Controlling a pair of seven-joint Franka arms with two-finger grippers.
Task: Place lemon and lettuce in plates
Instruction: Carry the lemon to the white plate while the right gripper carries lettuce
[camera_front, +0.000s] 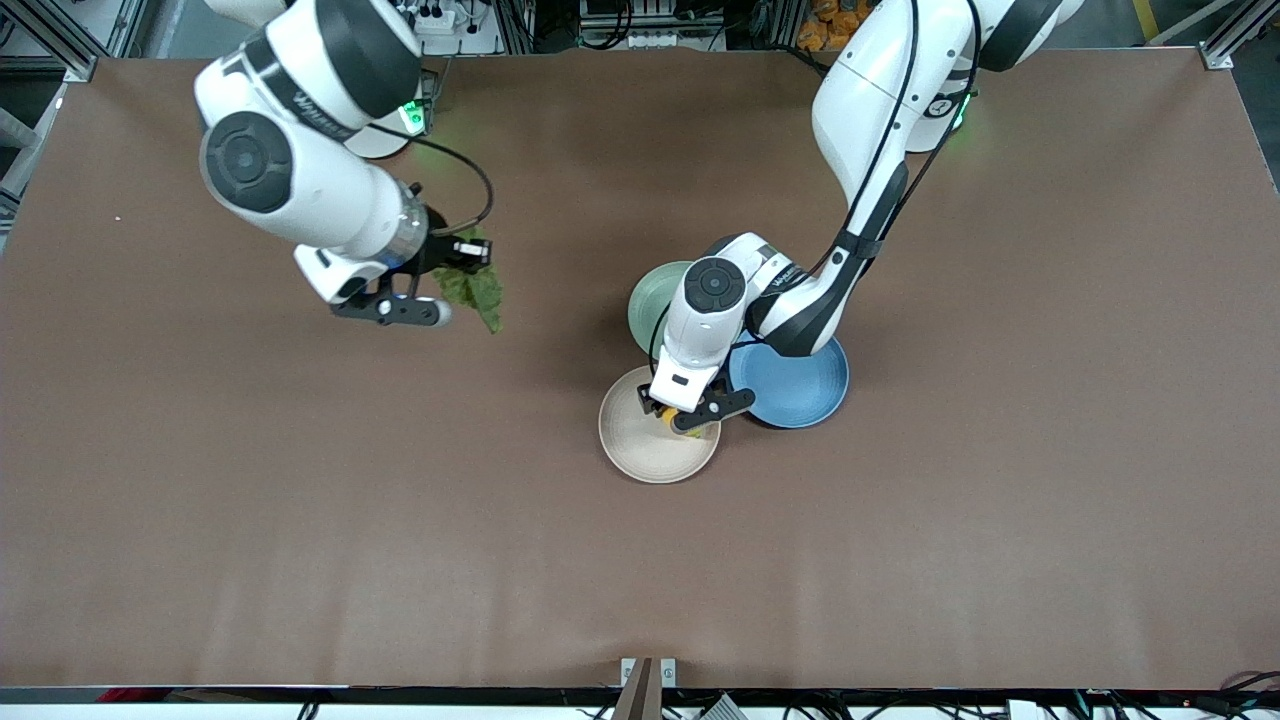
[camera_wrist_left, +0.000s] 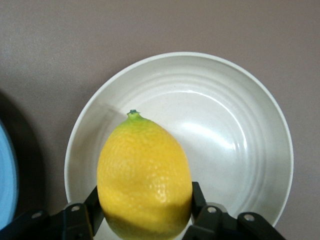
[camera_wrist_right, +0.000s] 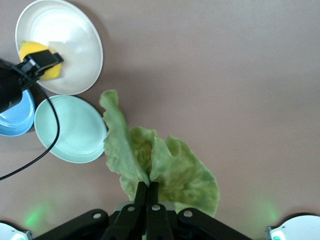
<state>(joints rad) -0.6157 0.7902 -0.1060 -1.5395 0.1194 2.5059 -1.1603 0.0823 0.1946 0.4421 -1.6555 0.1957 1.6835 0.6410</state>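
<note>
My left gripper (camera_front: 688, 417) is opening around the yellow lemon (camera_wrist_left: 144, 175) and letting it go on the cream plate (camera_front: 645, 447), toward that plate's edge beside the blue plate. The lemon (camera_front: 672, 419) shows as a small yellow spot between the jaws in the front view. The cream plate (camera_wrist_left: 240, 150) fills the left wrist view. My right gripper (camera_front: 462, 268) is shut on the green lettuce leaf (camera_front: 478, 286) and holds it in the air over bare table at the right arm's end. The leaf (camera_wrist_right: 165, 165) hangs from the pinched jaws. The mint green plate (camera_front: 655, 300) is partly hidden by my left arm.
A blue plate (camera_front: 795, 385) lies beside the cream plate, toward the left arm's end. All three plates (camera_wrist_right: 70, 127) cluster together mid-table. The right arm's base is white and round. Brown table (camera_front: 300, 520) spreads around.
</note>
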